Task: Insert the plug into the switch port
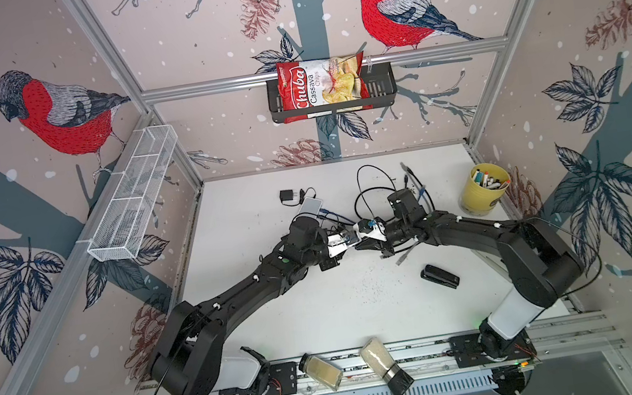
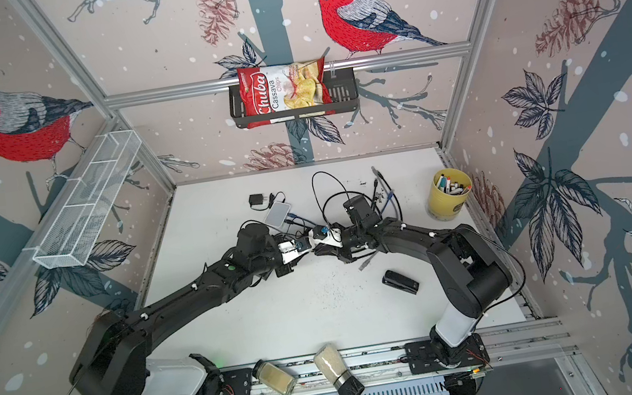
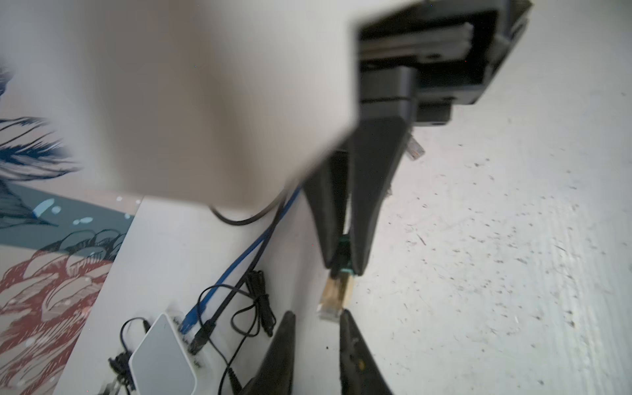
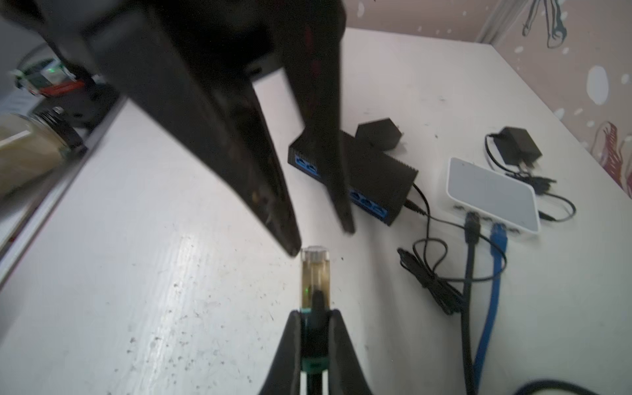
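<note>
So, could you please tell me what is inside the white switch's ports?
A black plug and a blue plug sit side by side in the white switch; its other ports are too blurred to judge.

You have the plug, a clear RJ45 connector with a teal boot, clamped at the boot by the right gripper and held off the table. The black switch lies flat beyond it, apart, blue ports facing the plug.
</note>
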`<state>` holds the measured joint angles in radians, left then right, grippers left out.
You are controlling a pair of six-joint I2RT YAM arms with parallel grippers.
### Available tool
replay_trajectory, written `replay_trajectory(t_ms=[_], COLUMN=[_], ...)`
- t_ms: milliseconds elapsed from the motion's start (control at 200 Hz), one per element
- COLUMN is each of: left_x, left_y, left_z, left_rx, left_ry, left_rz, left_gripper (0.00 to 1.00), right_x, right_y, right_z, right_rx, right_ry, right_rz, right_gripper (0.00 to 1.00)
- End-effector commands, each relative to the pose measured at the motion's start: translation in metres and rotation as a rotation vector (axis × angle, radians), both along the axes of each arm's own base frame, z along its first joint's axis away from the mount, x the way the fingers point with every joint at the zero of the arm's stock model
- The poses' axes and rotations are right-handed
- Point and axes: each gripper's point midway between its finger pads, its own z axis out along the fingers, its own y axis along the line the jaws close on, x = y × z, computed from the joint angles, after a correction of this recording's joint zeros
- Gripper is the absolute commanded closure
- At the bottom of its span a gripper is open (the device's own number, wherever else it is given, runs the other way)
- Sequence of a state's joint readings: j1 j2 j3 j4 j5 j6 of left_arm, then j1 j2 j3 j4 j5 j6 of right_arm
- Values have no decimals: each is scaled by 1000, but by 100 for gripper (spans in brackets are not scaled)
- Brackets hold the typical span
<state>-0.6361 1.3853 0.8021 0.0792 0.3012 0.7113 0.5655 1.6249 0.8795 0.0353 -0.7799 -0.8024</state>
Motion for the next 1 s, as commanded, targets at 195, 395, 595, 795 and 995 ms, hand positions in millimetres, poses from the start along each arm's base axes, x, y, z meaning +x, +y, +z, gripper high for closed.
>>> replay_trajectory(t_ms=[195,395,595,795,995], left_x=[30,49,70,75,82], left_y=[24,36,65,85,101], left_z=[46,46,-19,-48,-66], left_rx=[-277,-392,-309,-341,-380], left_ry=[198,407,605,652,727], left_rz=[243,472,830,1000,1081], left_gripper=[64,63,61,42,38], right_x=[26,17,9,5,11], right_y=[1,13,24,39,51], right_z=[6,-5,-21,-36,-44], right_rx=[-6,-76,-114,-150,-169], right_ry=[-36,-68,-64,-46,-55], right_rz=[-251,-307,-363,-418,-467], right_gripper=[95,95,95,96,96])
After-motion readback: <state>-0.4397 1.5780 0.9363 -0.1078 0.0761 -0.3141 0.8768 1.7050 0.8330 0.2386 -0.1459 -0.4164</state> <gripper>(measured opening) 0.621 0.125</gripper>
